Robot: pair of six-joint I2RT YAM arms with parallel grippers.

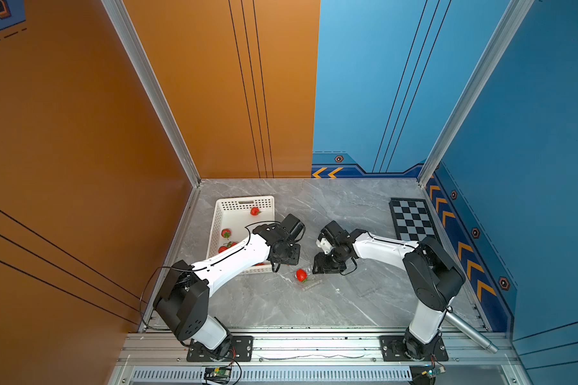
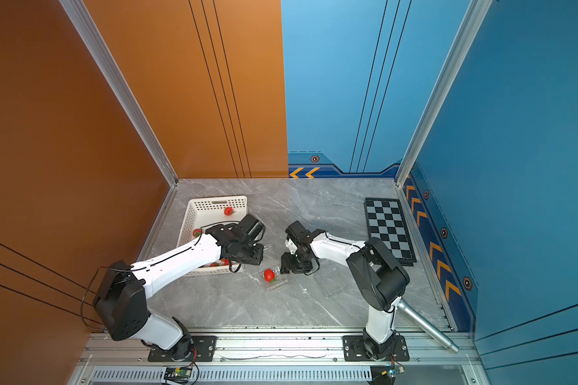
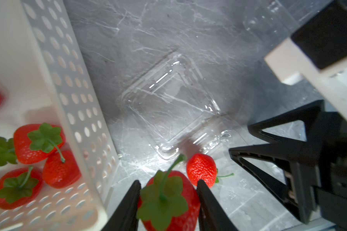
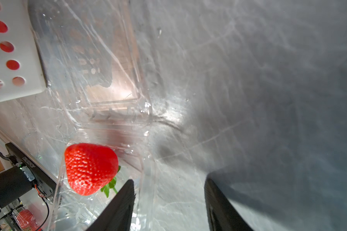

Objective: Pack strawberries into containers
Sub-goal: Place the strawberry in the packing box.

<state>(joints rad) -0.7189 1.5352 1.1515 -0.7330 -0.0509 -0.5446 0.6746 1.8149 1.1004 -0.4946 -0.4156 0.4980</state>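
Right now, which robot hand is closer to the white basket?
Left. The left gripper, holding a strawberry, hangs beside the white basket's wall; the right gripper is farther, across the clear container.

Grey table [image 1: 281, 310] holds a basket [image 1: 244, 201] beside the left gripper [image 3: 168, 184], a clear container [image 1: 314, 285] between both grippers, a second container [image 1: 364, 288] and chessboard [image 1: 412, 218] past the right gripper [image 4: 168, 180].

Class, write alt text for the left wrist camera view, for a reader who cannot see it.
The left gripper holds a strawberry, green cap facing the camera. Just beyond, a second strawberry lies in an open clear clamshell container on the grey marble tabletop. A white perforated basket of more strawberries stands beside it, and the right gripper hangs open nearby.
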